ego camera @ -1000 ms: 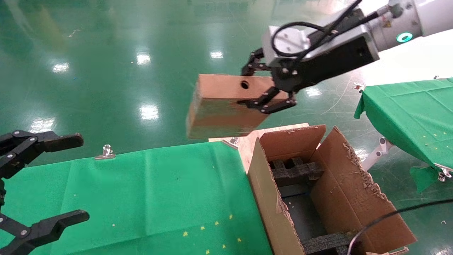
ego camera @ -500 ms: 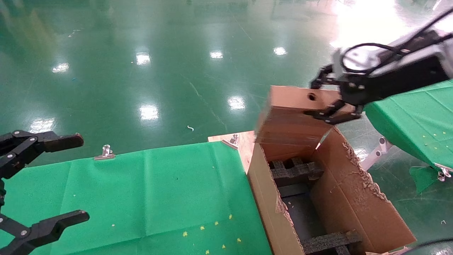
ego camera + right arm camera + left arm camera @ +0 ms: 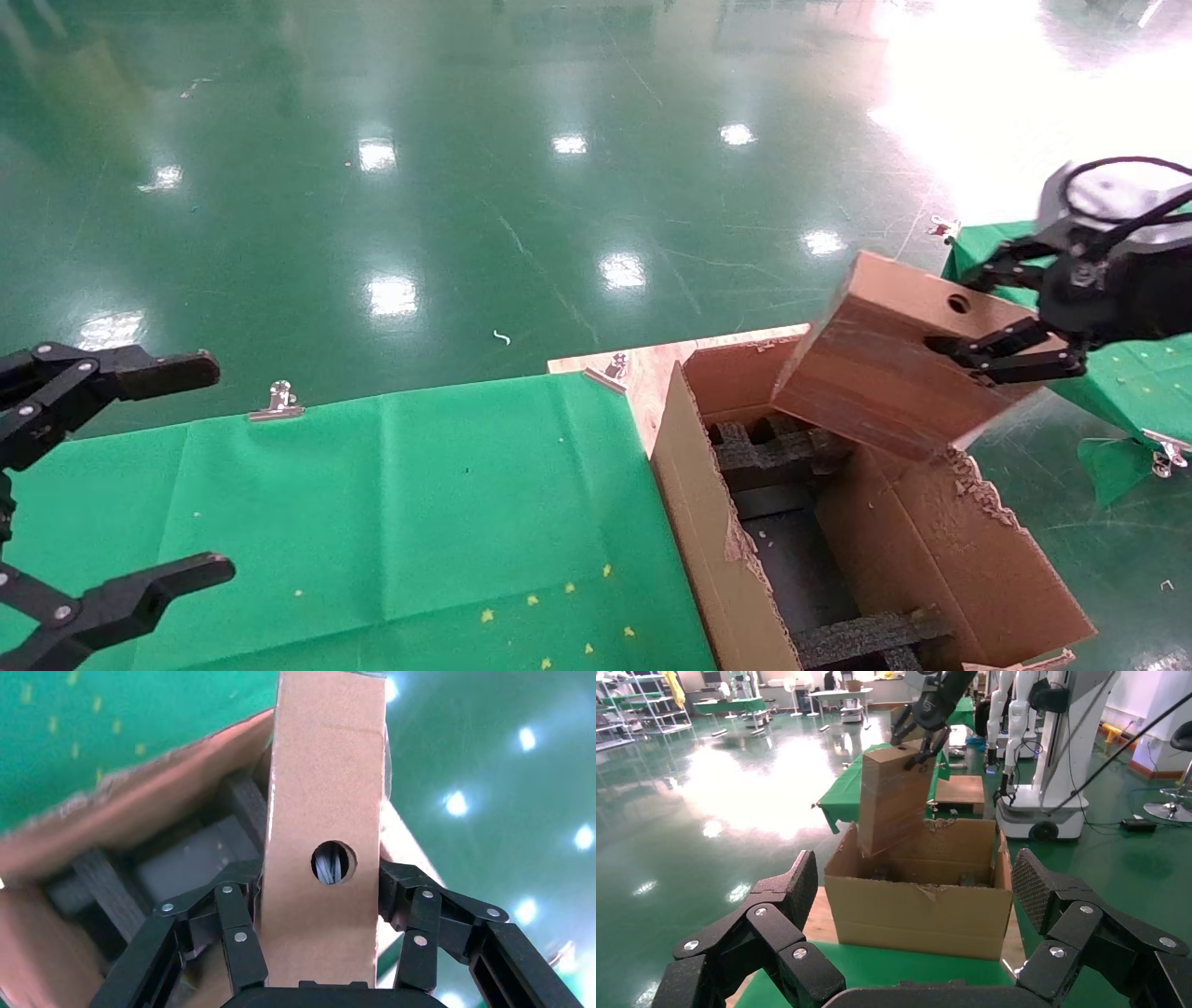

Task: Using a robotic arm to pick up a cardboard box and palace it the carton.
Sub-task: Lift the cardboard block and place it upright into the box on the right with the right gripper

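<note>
Box (image 3: 885,373) gripped over carton (image 3: 708,522).

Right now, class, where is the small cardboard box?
The small cardboard box hangs tilted in the right gripper, over the far right part of the open carton, not yet inside.

Black, silver-riveted linkage end effectors (image 3: 320,952)
</note>
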Controlling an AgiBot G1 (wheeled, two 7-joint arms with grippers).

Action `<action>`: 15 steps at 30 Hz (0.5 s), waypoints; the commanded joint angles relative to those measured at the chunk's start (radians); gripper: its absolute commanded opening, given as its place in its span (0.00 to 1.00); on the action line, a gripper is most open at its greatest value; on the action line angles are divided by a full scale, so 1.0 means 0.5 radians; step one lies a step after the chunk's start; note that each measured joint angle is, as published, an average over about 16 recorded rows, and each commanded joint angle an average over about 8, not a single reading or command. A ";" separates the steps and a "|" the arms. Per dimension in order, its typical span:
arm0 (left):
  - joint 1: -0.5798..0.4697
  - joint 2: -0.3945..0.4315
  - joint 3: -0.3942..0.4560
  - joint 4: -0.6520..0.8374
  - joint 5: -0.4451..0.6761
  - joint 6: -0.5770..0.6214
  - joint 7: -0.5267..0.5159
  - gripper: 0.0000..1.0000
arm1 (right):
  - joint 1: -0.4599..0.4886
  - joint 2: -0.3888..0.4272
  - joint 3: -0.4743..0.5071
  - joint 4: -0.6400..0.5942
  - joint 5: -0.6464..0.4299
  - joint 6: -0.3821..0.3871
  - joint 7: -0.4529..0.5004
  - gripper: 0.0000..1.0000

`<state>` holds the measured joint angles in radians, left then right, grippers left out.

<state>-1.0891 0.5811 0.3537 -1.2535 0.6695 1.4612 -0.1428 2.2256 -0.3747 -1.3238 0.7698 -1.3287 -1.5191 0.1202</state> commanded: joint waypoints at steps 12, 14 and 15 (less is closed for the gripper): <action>0.000 0.000 0.000 0.000 0.000 0.000 0.000 1.00 | -0.256 0.463 -0.086 0.502 0.125 0.449 0.863 0.00; 0.000 0.000 0.000 0.000 0.000 0.000 0.000 1.00 | -0.292 0.527 -0.104 0.583 0.148 0.532 0.981 0.00; 0.000 0.000 0.000 0.000 0.000 0.000 0.000 1.00 | -0.308 0.555 -0.112 0.619 0.158 0.570 1.026 0.00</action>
<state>-1.0890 0.5811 0.3538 -1.2535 0.6692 1.4611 -0.1427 2.0804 -0.1128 -1.3762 1.0602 -1.2553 -1.2513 0.5984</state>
